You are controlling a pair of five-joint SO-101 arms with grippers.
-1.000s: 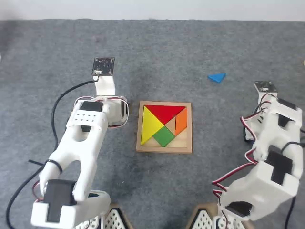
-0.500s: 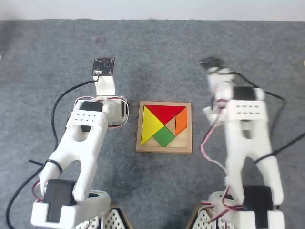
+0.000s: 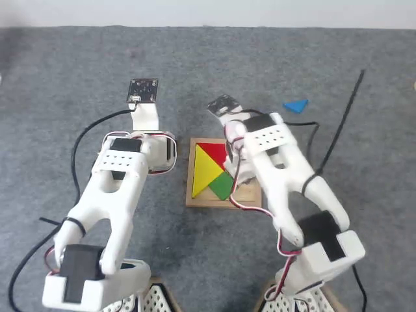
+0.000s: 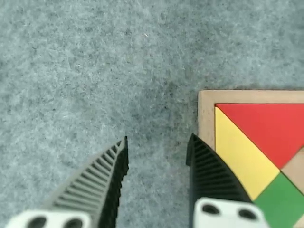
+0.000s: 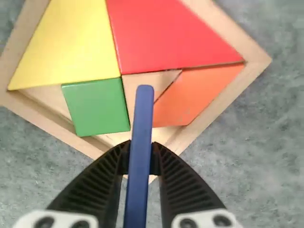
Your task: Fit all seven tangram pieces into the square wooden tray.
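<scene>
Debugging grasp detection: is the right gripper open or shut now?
Shut on a blue piece. The right gripper pinches it edge-on from both sides with no visible gap, above the tray.

**A robot test bench, as in a lab**

The whole work surface is covered with a grey felt mat (image 3: 58, 71), and a pale band (image 3: 208, 12) borders it along the top of the frame. A white plastic left arm (image 3: 107, 201) stands in the lower left and a right arm (image 3: 286, 175) in the lower right, both on perforated bases (image 3: 156, 298) at the bottom edge. Their wires (image 3: 81, 136) run exposed over the mat. In the centre lies a wooden tray (image 3: 190, 188) with coloured pieces, a practice object rather than household goods.
</scene>
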